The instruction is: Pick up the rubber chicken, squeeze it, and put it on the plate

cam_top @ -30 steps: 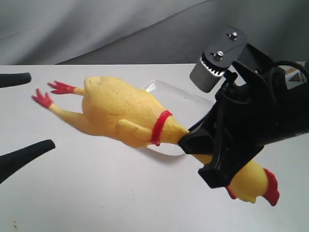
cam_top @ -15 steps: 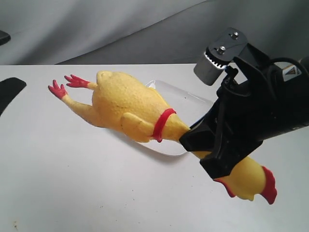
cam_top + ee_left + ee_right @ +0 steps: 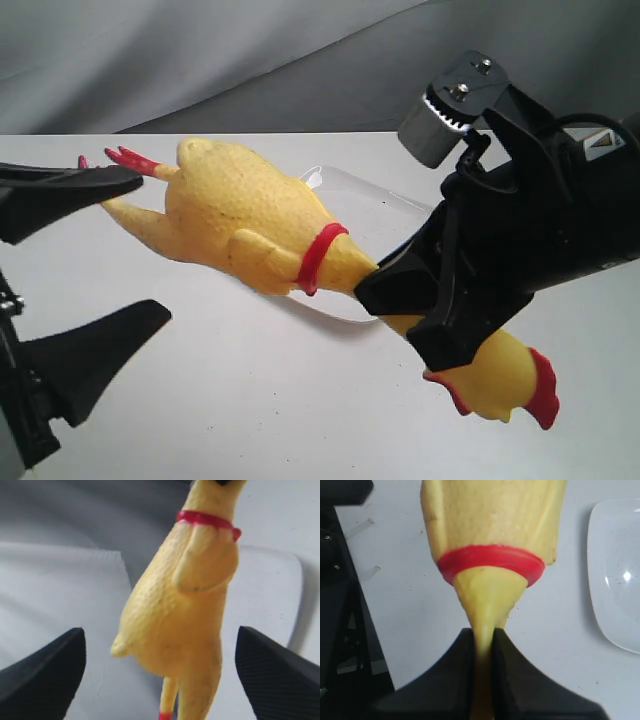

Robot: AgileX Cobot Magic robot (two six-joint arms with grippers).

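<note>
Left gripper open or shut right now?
Open. In the left wrist view, the left gripper has fingers wide apart, the rubber chicken between them with gaps on both sides.

Camera placement: one exterior view and two wrist views, all at close range.
The exterior view sits low, looking across the table (image 3: 250, 400) toward a grey backdrop (image 3: 200, 60); the right arm fills its right side. The left wrist view looks out between the spread fingers of the left gripper (image 3: 159, 645) at the rubber chicken (image 3: 175, 610) from its foot end, very near and slightly blurred. The right wrist view looks along the right gripper (image 3: 482, 645) at the neck, apparently downward onto the tabletop. All three views share the chicken's body, its red neck band (image 3: 490, 560) and part of the plate (image 3: 380, 205).
</note>
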